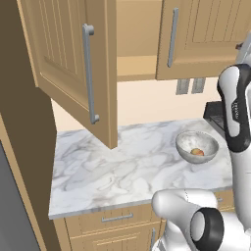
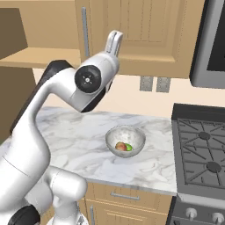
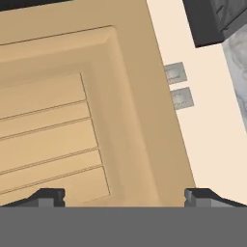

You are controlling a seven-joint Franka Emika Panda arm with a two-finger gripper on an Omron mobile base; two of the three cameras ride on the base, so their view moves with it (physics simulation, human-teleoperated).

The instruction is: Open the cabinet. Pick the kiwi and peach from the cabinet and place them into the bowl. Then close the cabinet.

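Cabinet (image 1: 73, 63): light wood, left door swung open.

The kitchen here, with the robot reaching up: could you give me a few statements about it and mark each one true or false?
1. The left door of the cabinet stands open. True.
2. The bowl is empty. False: the peach and a green fruit lie in it.
3. The gripper is open with nothing between its fingers. True.
4. The bowl sits on the stove. False: it sits on the marble counter, left of the stove.
5. The cabinet's right door is shut. True.
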